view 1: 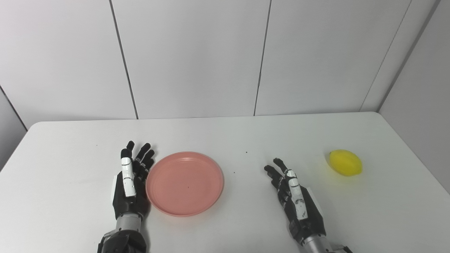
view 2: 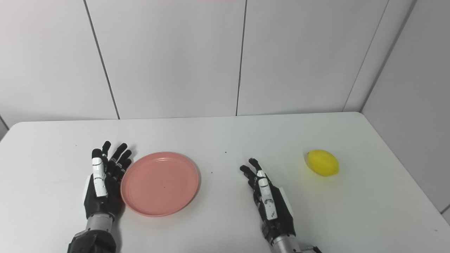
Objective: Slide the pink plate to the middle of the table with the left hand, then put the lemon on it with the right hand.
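Note:
A round pink plate (view 1: 185, 182) lies flat on the white table (view 1: 225, 133), left of centre. My left hand (view 1: 130, 184) stands open on edge right beside the plate's left rim, its palm facing the plate and its fingers straight. Touch between them cannot be told. A yellow lemon (view 1: 345, 162) rests on the table at the right. My right hand (view 1: 294, 196) is open with fingers spread, between the plate and the lemon and apart from both. It holds nothing.
Grey wall panels stand behind the table's far edge, and another wall (view 1: 422, 88) runs along its right side. A few dark specks (view 1: 246, 152) dot the tabletop near the middle.

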You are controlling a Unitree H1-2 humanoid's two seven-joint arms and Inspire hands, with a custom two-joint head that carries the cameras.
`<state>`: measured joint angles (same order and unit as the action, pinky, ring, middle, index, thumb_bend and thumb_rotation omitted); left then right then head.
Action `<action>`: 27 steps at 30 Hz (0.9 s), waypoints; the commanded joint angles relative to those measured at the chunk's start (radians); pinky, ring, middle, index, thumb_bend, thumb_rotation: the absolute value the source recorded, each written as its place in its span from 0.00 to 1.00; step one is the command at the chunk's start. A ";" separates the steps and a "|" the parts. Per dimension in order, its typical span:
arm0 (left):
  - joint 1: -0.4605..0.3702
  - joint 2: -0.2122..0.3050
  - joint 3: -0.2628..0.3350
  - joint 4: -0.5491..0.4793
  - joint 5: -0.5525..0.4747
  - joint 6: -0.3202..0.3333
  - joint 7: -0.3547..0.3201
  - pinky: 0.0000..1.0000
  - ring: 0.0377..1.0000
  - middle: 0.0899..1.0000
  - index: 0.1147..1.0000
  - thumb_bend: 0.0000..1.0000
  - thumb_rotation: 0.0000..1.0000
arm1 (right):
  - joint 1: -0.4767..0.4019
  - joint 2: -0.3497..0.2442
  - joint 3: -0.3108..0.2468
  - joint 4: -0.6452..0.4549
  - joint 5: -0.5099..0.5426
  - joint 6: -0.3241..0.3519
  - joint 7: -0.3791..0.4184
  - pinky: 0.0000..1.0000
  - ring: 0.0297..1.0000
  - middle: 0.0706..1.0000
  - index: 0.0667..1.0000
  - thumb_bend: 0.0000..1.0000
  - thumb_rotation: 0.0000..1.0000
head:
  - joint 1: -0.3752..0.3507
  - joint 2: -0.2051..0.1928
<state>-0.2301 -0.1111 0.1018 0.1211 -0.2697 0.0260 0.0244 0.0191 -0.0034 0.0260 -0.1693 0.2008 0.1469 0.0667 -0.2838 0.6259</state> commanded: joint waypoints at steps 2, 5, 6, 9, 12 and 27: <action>-0.010 -0.011 0.001 0.007 0.002 0.016 0.008 0.95 0.88 0.85 1.00 0.65 0.94 | -0.005 0.013 0.009 -0.003 -0.025 -0.023 -0.003 0.98 0.91 0.85 0.90 0.76 0.93 | -0.012 -0.005; -0.007 -0.010 0.001 0.009 -0.001 0.018 0.004 0.95 0.88 0.86 1.00 0.65 0.95 | -0.003 0.025 0.008 0.014 -0.084 -0.085 -0.035 0.83 0.81 0.81 0.84 0.77 0.88 | -0.024 -0.007; -0.006 -0.008 0.002 0.009 -0.003 0.017 0.001 0.95 0.88 0.86 1.00 0.65 0.95 | -0.004 0.031 0.007 0.022 -0.111 -0.116 -0.052 0.82 0.80 0.81 0.83 0.77 0.88 | -0.034 -0.005; -0.004 -0.003 0.004 0.015 -0.016 0.013 -0.012 0.94 0.88 0.86 1.00 0.64 0.95 | -0.009 0.048 -0.001 0.030 -0.191 -0.195 -0.109 0.66 0.68 0.75 0.76 0.75 0.85 | -0.038 -0.007; -0.008 0.000 0.012 0.027 -0.032 0.012 -0.021 0.95 0.88 0.85 0.99 0.63 0.93 | -0.015 0.062 -0.006 0.010 -0.264 -0.235 -0.156 0.62 0.65 0.73 0.72 0.72 0.86 | -0.061 -0.013; -0.025 0.003 0.018 0.067 -0.041 0.019 -0.059 0.98 0.90 0.87 0.97 0.64 0.91 | -0.089 0.018 -0.011 -0.167 -0.546 -0.167 -0.196 0.61 0.68 0.70 0.72 0.76 0.90 | -0.091 -0.033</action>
<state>-0.2531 -0.1077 0.1216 0.1625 -0.3011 0.0243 -0.0293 -0.0210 0.0351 0.0277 -0.2962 -0.3136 -0.0349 -0.1266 -0.3758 0.5937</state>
